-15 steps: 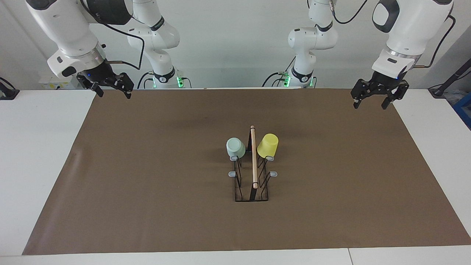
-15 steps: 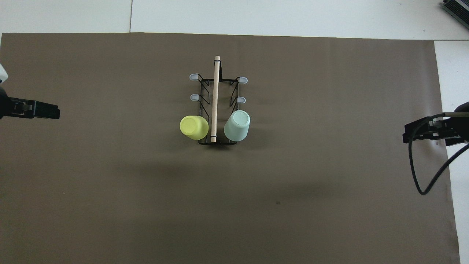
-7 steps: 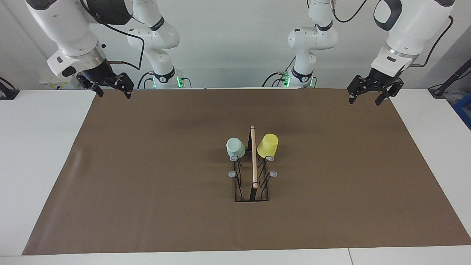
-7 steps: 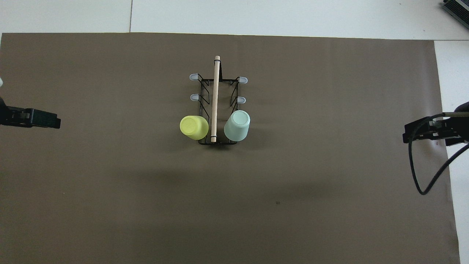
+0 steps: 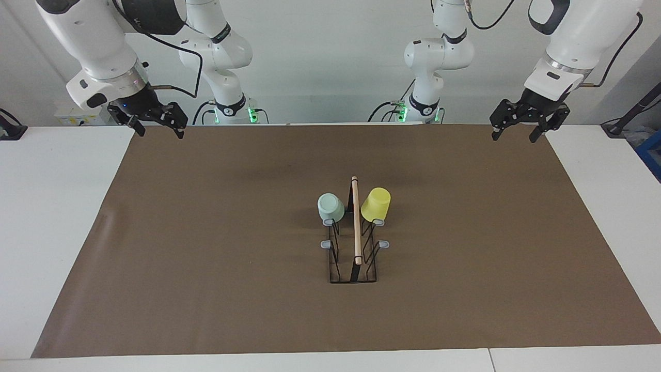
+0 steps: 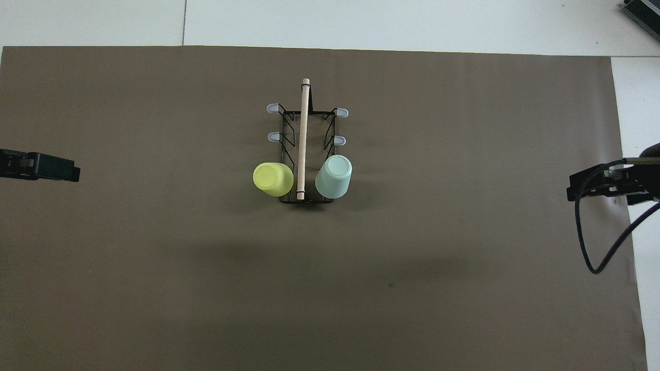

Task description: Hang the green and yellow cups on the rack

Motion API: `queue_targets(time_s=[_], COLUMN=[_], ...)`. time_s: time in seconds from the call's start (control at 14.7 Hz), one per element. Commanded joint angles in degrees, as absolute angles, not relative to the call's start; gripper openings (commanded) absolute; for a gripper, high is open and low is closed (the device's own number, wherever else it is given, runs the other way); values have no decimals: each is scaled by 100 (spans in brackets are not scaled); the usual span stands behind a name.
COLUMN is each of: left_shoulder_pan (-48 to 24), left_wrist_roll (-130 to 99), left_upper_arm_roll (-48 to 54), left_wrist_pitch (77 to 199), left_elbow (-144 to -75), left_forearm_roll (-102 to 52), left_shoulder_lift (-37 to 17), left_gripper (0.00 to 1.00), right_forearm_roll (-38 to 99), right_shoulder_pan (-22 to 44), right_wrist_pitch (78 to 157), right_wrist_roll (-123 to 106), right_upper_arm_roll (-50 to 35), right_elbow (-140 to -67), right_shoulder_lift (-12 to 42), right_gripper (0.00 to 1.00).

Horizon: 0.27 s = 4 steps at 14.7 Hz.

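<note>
The pale mint-green plastic cup (image 5: 330, 207) and bright yellow plastic cup (image 5: 376, 204) are hanging upturned on the black wire rack (image 5: 354, 258) at mid-mat, on its prongs nearest the robots. Both grippers, fingers spread and empty, are hovering well apart from them: the right gripper (image 5: 153, 126) at ten o'clock in the facing view, the left gripper (image 5: 514, 133) at two o'clock.

Green cup (image 5: 330, 207) and yellow cup (image 5: 376, 204) hang inverted on rack (image 5: 353, 258).
</note>
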<state>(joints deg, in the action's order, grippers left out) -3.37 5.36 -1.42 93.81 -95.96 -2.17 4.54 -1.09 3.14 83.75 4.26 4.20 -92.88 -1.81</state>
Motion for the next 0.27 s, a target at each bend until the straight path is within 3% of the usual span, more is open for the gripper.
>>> queue_targets(time_s=[0.0, 0.2], left_shoulder_pan=[-299, -299], left_wrist_roll=[510, 492], left_upper_arm_roll=[-149, -141], left_wrist_pitch=[9150, 9176], left_elbow=[-9448, -9510], left_forearm_roll=[-273, -211], left_shoulder_lift=[395, 422], left_gripper=[100, 100], right_forearm_roll=[0, 0], right_shoulder_pan=[220, 220], right_wrist_pitch=[8306, 8306], right_wrist_roll=[316, 308], right_upper_arm_roll=[378, 378], right_elbow=[-9272, -9272], right_shoulder_lift=[-211, -211], right_gripper=[100, 100])
